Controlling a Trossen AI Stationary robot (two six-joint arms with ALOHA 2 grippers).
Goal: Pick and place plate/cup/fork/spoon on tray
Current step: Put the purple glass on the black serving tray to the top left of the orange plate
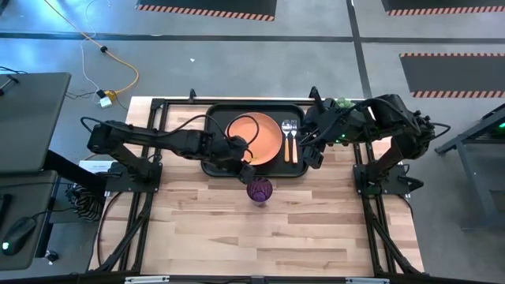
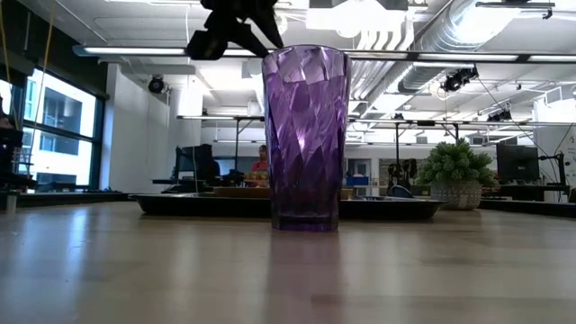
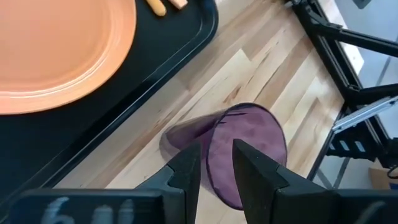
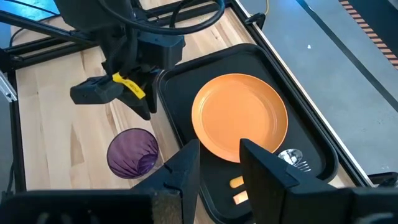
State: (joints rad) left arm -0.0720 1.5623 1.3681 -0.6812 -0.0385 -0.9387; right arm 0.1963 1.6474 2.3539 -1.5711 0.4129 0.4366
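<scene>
- The tray (image 1: 217, 118), a broad black rectangle with rounded corners and a raised rim, lies against the far edge of the pale planked wooden tabletop (image 1: 260, 237), about midway along it.
- The plate (image 1: 256, 139) is round, flat, plain matte orange, and sits inside the tray, filling most of its middle.
- The cup (image 1: 259, 190) is a glossy, faceted tumbler of dark purple see-through material, upright on the bare wood just beside the tray's near rim, toward the table's middle. My left gripper (image 1: 246, 170) hangs just above it on the tray side, fingers (image 3: 186, 174) parted with a narrow gap, holding nothing, the cup's rim showing just past them.
- The spoon (image 1: 287, 136) and fork (image 1: 294, 136), each with a silver head and a slim orange-tan handle, lie side by side in the tray right of the plate.
- My right gripper (image 1: 313, 156) hovers by the tray's right end, fingers apart and empty.
</scene>
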